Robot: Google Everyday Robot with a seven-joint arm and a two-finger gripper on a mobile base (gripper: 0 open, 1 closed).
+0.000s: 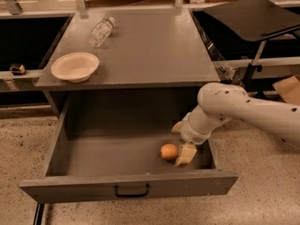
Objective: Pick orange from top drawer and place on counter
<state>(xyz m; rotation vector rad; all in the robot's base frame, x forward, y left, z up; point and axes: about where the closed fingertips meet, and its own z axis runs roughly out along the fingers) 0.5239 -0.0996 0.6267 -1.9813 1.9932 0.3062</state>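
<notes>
One orange (169,151) lies on the floor of the open drawer (108,154), in its right half and near its front panel, a little to the right of the drawer's black handle (131,191). The hand (185,153) is down inside the drawer too, toward the front right corner. Its cream tip is just beside the orange, on the side nearer the drawer's right wall; whether they touch or stand a hair apart I cannot tell. As the camera sees it, the fruit lies to the left of the hand, toward the drawer's middle, at about the same depth from the front panel. The hand is set wide, though the white arm (243,109) reaching in over the drawer's right wall covers much of it. The orange rests on the drawer floor, not lifted.

The fruit is small, round and smooth, evenly coloured, with no long axis, so the direction of closing should matter little. Being round, it would likely roll toward the drawer's middle if nudged. By my judgement the pick is not yet made, and the hand must come over the fruit before closing. The worktop (154,55) sits above the drawer's back, with a cream bowl (75,66) over the drawer's left side and a bottle (101,31) lying behind it
</notes>
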